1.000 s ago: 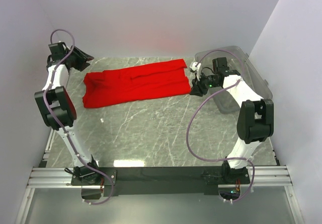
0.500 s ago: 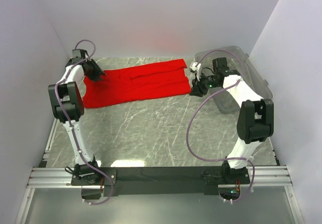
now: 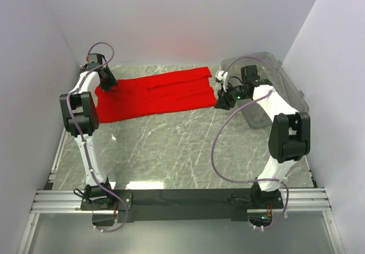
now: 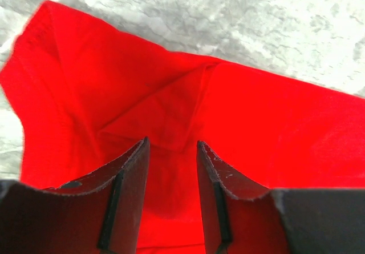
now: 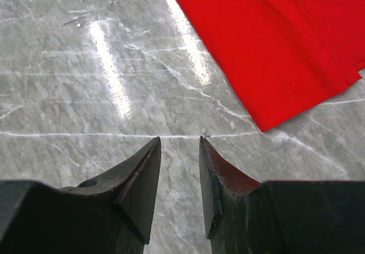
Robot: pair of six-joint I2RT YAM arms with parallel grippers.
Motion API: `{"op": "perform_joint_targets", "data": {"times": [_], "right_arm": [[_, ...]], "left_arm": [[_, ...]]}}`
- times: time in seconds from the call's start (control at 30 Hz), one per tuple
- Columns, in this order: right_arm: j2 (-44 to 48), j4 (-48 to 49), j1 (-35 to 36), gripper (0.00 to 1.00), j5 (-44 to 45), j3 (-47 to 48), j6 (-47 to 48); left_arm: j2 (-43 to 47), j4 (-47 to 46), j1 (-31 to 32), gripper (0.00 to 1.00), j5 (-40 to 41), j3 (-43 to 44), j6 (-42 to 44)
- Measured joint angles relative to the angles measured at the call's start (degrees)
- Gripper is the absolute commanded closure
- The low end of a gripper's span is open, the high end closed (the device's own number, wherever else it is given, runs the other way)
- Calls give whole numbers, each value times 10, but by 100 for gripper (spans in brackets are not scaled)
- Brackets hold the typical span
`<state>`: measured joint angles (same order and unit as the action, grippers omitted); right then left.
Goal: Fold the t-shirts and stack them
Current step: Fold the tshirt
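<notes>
The t-shirt (image 3: 154, 94) lay flat on the table (image 3: 171, 151), in the upper middle of the top view, stretched from left to right. The left gripper (image 3: 108, 83) was over its upper left corner. The right gripper (image 3: 220, 98) was just beside its lower right corner, over the bare table. Behind the right arm, in the upper right of the frame, stood the plastic bin (image 3: 291, 88), at the right side of the table.
</notes>
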<state>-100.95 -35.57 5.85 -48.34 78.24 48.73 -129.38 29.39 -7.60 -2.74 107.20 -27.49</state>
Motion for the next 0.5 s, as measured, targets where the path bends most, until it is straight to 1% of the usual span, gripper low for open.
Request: {"op": "perform_joint_targets", "data": {"times": [0.2, 0.37, 0.5], "right_arm": [[0, 0, 0, 60, 0, 0, 0], [0, -1, 0, 60, 0, 0, 0], [0, 0, 0, 60, 0, 0, 0]], "left_arm": [[-19, 3, 4, 55, 15, 15, 24], [-33, 4, 12, 52, 18, 15, 43], [-35, 4, 20, 52, 36, 16, 57]]}}
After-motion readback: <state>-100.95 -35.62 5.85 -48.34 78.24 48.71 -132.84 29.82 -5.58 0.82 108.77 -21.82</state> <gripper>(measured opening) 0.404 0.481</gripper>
